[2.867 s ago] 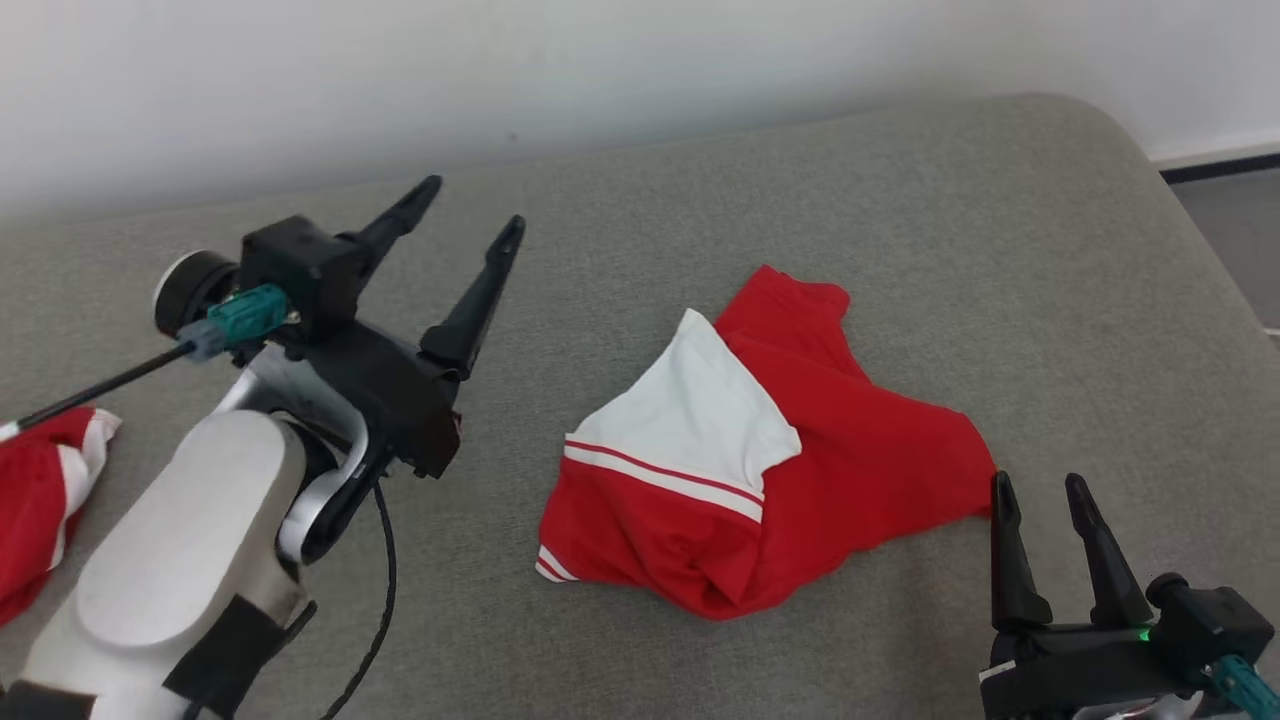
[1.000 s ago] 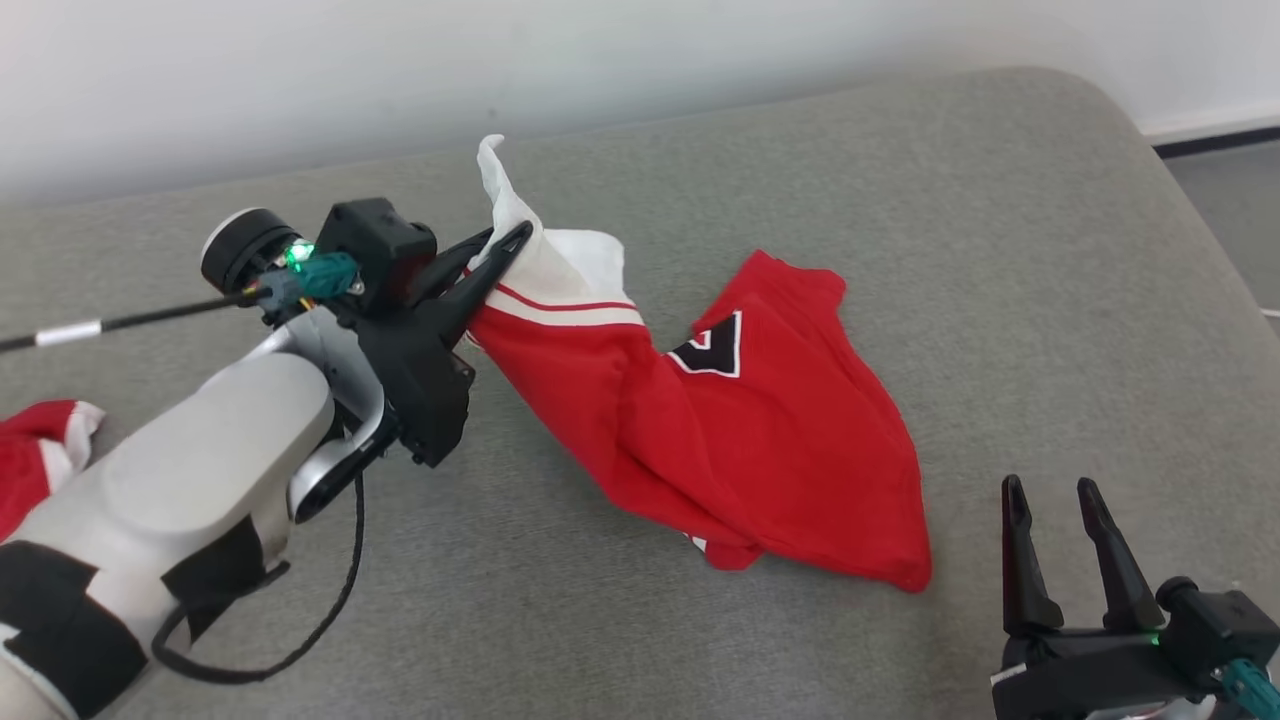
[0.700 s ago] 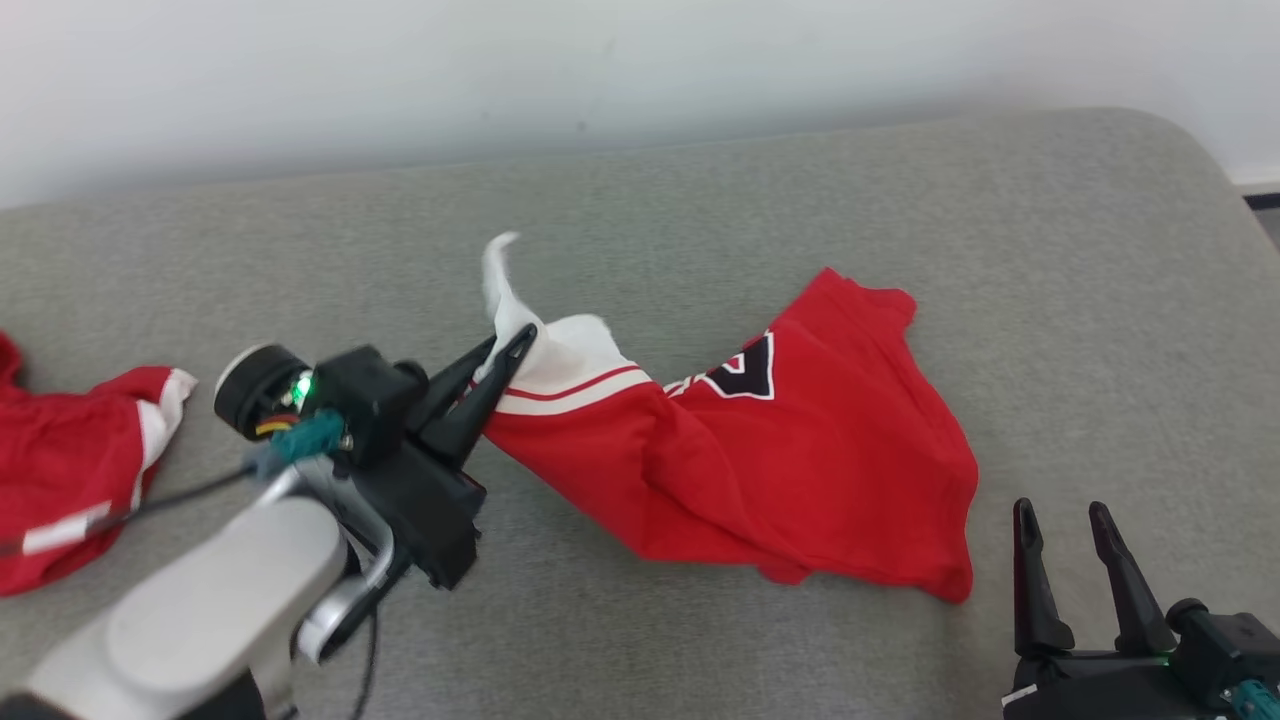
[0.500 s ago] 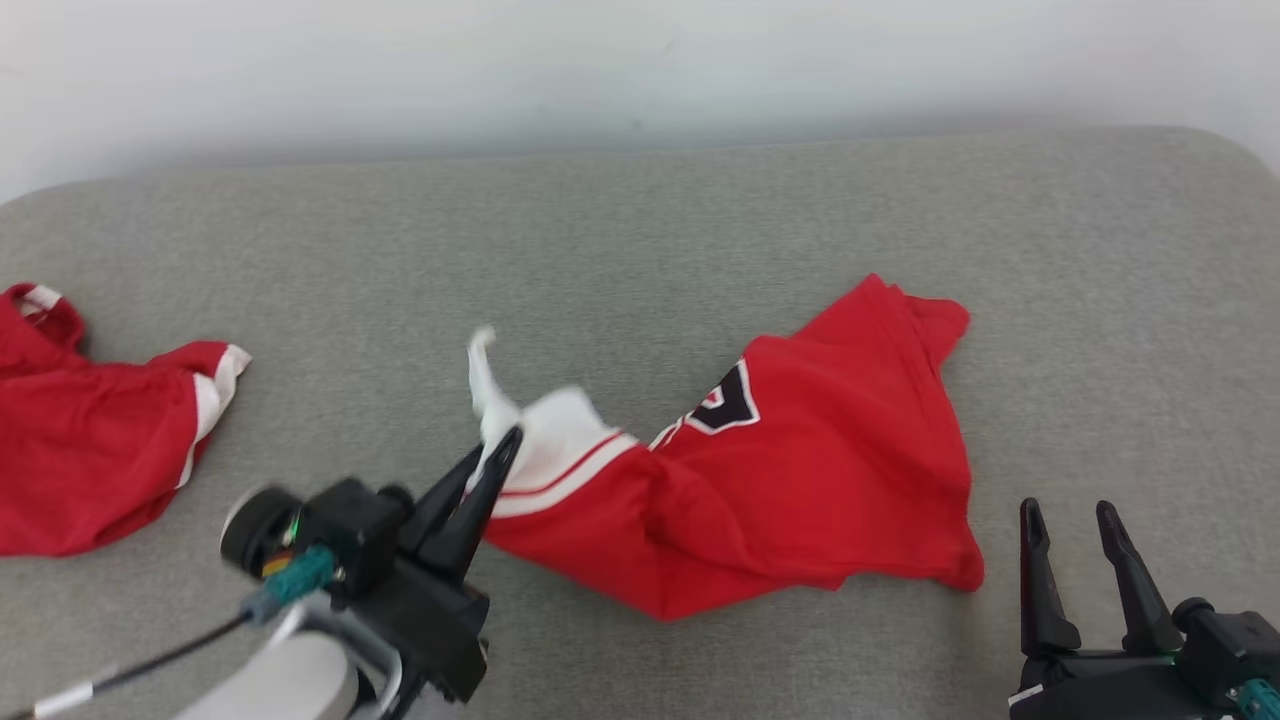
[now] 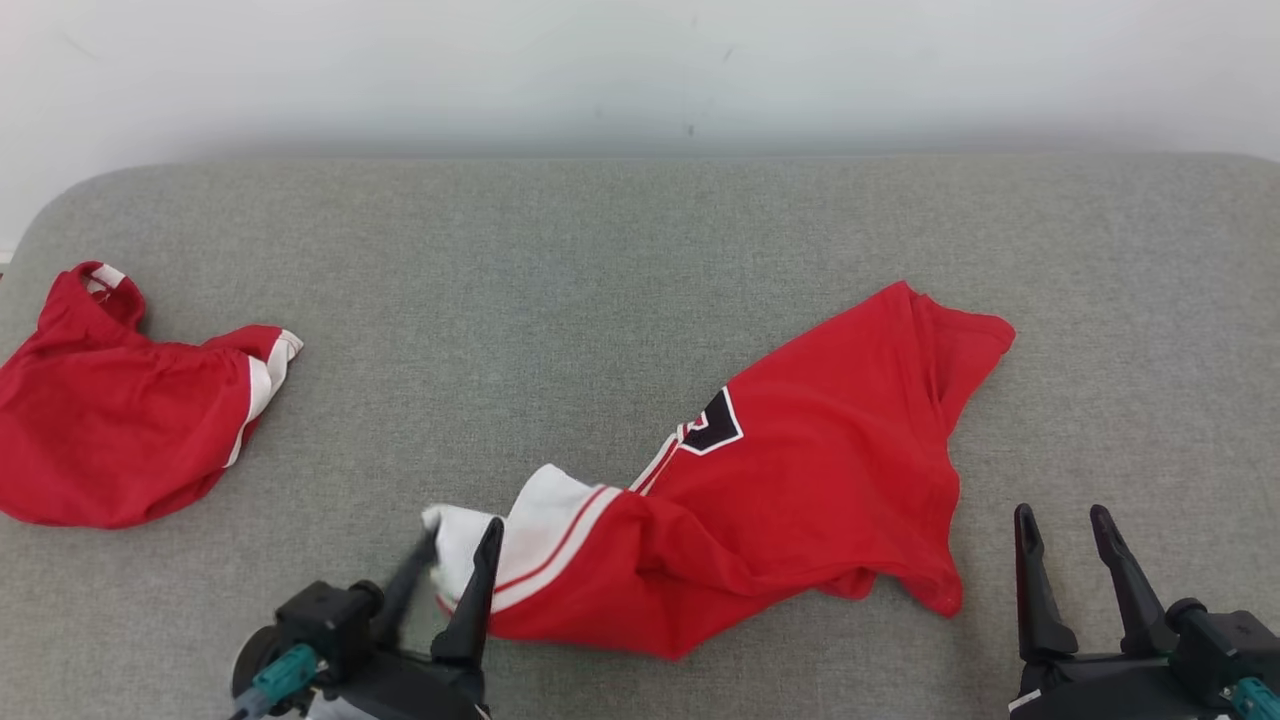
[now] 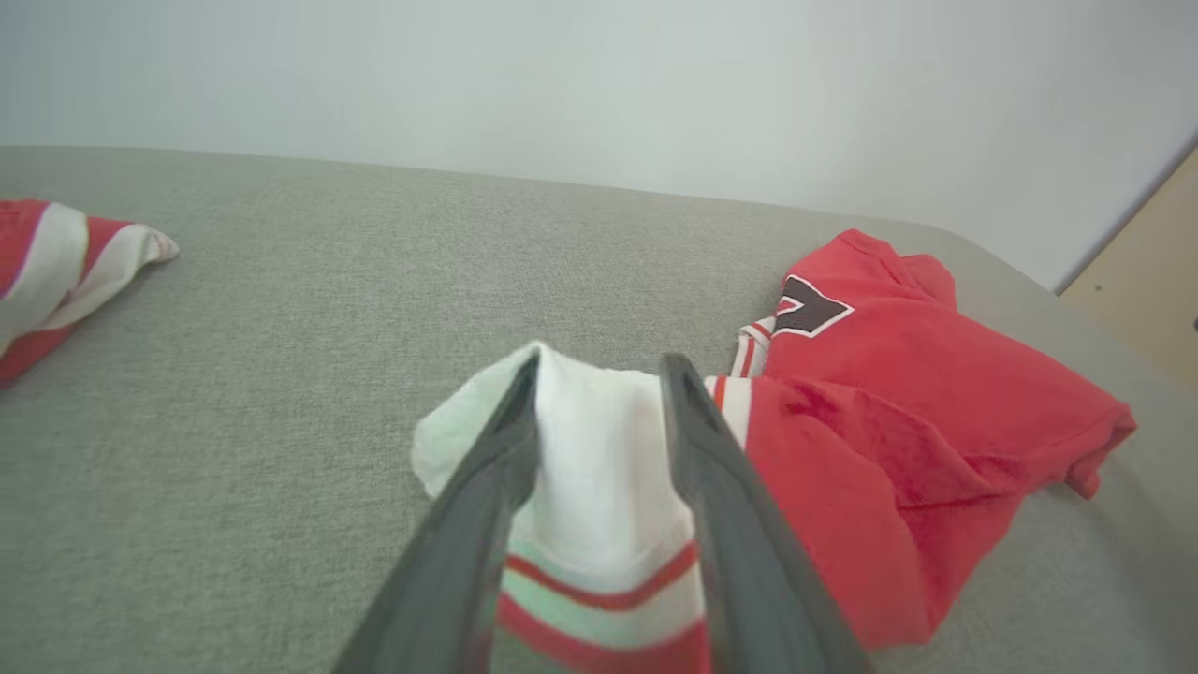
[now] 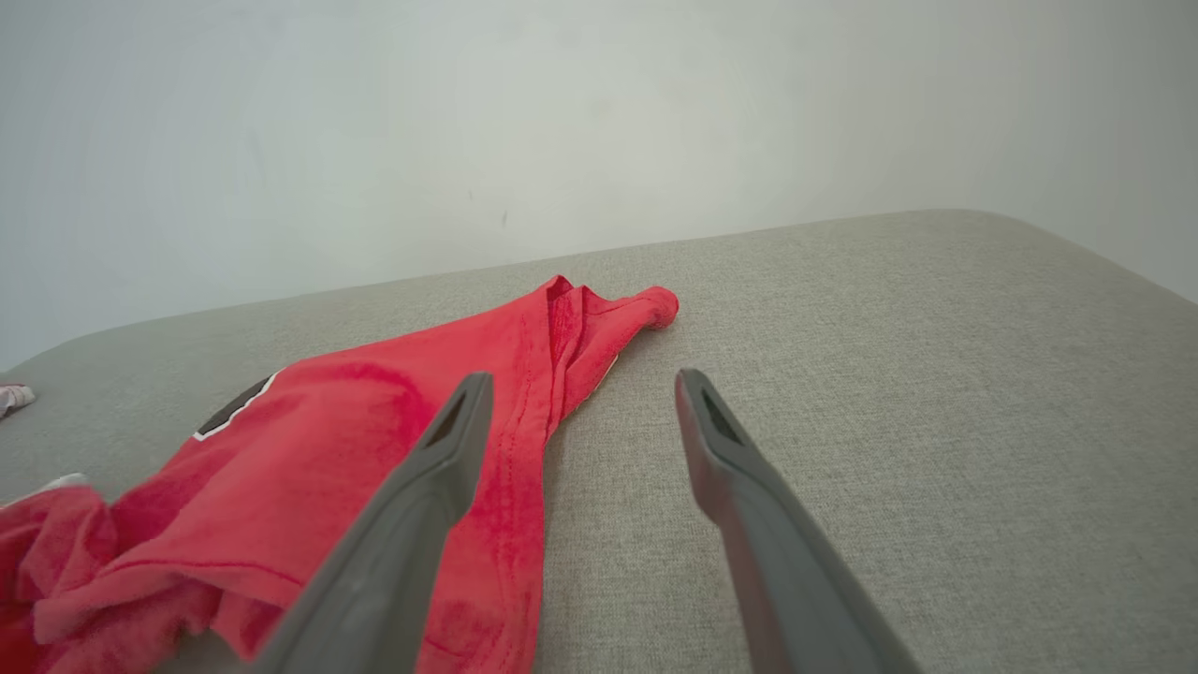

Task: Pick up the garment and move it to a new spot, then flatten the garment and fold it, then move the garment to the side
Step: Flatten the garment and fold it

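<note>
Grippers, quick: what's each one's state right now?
Left gripper: open, fingers straddling the white end of the garment.
Right gripper: open, empty, off to the garment's side.

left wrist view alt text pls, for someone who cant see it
The left gripper has its two dark fingers parted, with the white end of a red garment between them; the garment lies crumpled on a grey cushion and stretches off to the right. A second red and white garment lies at the left edge, with a pale wall behind.
</note>
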You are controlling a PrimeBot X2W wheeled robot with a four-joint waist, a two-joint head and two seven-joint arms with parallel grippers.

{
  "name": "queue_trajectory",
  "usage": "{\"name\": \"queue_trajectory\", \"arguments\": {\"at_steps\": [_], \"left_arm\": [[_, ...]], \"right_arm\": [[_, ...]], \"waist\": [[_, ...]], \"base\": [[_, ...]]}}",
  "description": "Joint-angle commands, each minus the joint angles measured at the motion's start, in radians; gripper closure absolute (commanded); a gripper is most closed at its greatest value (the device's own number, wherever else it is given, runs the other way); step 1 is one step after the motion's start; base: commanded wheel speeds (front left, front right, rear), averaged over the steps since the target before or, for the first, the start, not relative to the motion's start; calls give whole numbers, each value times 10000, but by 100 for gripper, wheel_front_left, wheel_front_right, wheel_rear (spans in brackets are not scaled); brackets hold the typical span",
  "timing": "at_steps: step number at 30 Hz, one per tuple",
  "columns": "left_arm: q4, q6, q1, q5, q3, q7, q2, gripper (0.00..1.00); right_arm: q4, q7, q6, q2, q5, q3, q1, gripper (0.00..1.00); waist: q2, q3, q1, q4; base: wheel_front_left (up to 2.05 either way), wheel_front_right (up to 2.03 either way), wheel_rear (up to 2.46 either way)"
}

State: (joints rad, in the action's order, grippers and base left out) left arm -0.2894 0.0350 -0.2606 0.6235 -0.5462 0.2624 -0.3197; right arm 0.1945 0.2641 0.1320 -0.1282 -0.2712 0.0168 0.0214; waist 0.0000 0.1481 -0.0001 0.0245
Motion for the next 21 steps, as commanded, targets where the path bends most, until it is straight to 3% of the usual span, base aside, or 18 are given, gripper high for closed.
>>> {"name": "queue_trajectory", "arguments": {"at_steps": [1,13,21], "left_arm": [[-15,19,186,-154,222,35,103,0],[947,507,1216,-2063,3895,34,1175,0],[1498,615,2066,-2958,5299,36,1519,0]], "right_arm": [[23,2,-26,-73,21,-15,5,0],[52,4,-26,-22,-53,96,-266,0],[17,2,-26,-37,-82,275,-606,0]], "waist": [[0,-38,1,-23],[0,-623,1,-58],[0,-1003,1,42]], "base": [[0,0,0],[0,0,0],[0,0,0]]}}
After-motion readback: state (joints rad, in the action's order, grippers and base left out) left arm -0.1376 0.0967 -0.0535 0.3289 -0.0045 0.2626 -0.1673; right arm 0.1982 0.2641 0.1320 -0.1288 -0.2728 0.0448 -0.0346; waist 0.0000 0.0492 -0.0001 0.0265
